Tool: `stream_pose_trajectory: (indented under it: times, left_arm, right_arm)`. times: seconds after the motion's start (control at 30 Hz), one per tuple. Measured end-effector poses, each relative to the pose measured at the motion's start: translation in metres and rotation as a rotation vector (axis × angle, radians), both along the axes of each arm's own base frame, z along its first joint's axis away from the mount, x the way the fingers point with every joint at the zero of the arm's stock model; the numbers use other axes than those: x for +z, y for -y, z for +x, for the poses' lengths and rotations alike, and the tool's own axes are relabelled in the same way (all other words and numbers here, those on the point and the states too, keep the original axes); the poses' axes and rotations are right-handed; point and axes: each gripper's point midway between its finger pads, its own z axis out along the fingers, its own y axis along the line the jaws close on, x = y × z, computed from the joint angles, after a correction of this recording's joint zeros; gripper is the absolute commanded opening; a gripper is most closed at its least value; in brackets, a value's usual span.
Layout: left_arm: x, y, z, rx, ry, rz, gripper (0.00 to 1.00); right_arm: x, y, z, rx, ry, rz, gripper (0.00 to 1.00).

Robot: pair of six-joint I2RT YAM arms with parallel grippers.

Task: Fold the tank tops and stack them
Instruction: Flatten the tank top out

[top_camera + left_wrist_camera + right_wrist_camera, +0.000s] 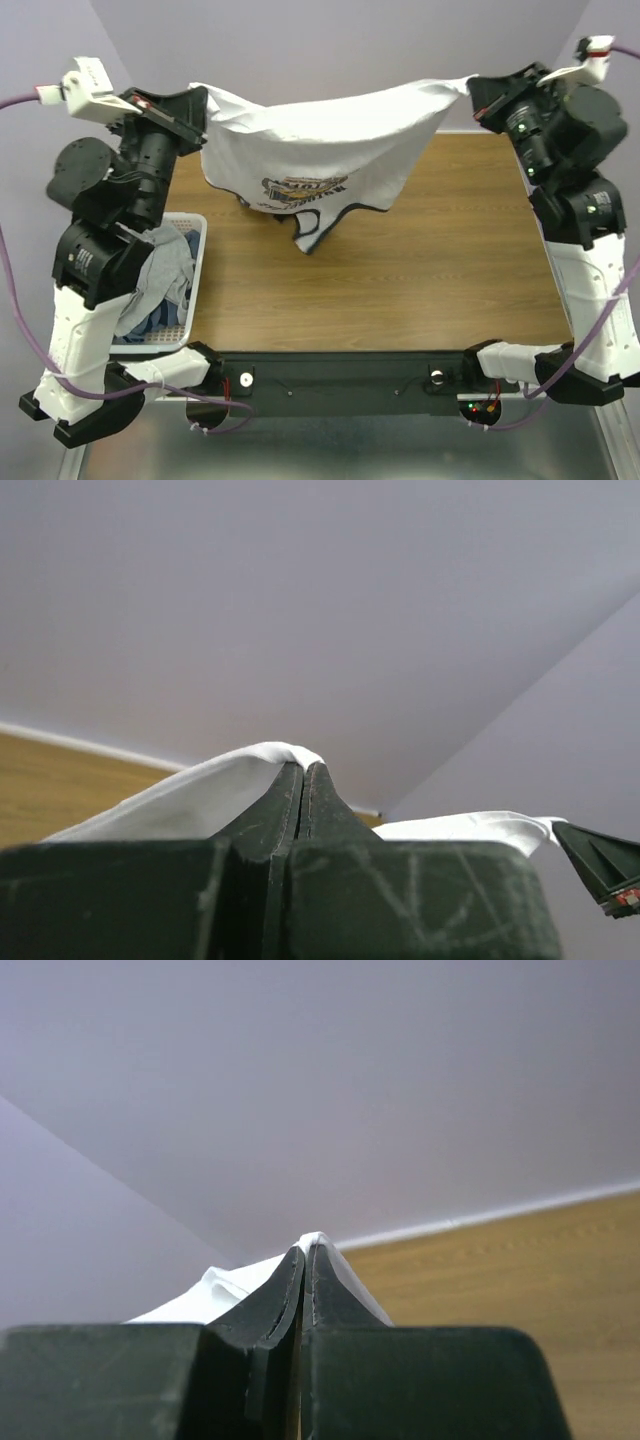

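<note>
The white tank top point(320, 140) with a navy-edged neck and a printed graphic hangs in the air over the far half of the table, stretched between both grippers. My left gripper point(197, 105) is shut on its left corner; the cloth point(200, 790) shows pinched at the fingertips in the left wrist view. My right gripper point(478, 92) is shut on its right corner; white cloth point(215, 1295) peeks over the closed tips in the right wrist view. Grey tank tops point(165, 265) lie crumpled in the basket at the left.
A white plastic lattice basket point(196, 270) stands at the table's left edge beside the left arm. The wooden table point(400, 280) lies under the hanging top. A black bar point(340, 375) joins the arm bases at the near edge.
</note>
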Motion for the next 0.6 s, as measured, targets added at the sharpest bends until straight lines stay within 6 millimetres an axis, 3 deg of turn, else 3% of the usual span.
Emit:
stream_pose_trajectory:
  times: [0.1, 0.13, 0.3, 0.47, 0.53, 0.6]
  left_arm:
    - [0.031, -0.009, -0.015, 0.000, 0.072, -0.022, 0.00]
    - [0.039, -0.012, -0.019, -0.001, 0.091, -0.030, 0.00]
    - [0.064, -0.021, -0.036, -0.004, 0.157, -0.054, 0.00]
    - [0.071, -0.024, -0.040, 0.000, 0.186, -0.073, 0.00]
    - [0.072, -0.024, -0.037, 0.006, 0.196, -0.078, 0.00]
    - [0.071, -0.019, -0.025, 0.019, 0.196, -0.075, 0.00]
  right_arm:
    - [0.049, 0.011, -0.023, -0.015, 0.110, 0.016, 0.00]
    - [0.077, 0.017, -0.038, -0.023, 0.179, 0.029, 0.00]
    - [0.127, 0.031, -0.072, -0.042, 0.316, 0.052, 0.00]
    - [0.143, 0.036, -0.083, -0.052, 0.365, 0.053, 0.00]
    - [0.138, 0.033, -0.073, -0.053, 0.348, 0.042, 0.00]
    - [0.126, 0.026, -0.049, -0.054, 0.309, 0.020, 0.00]
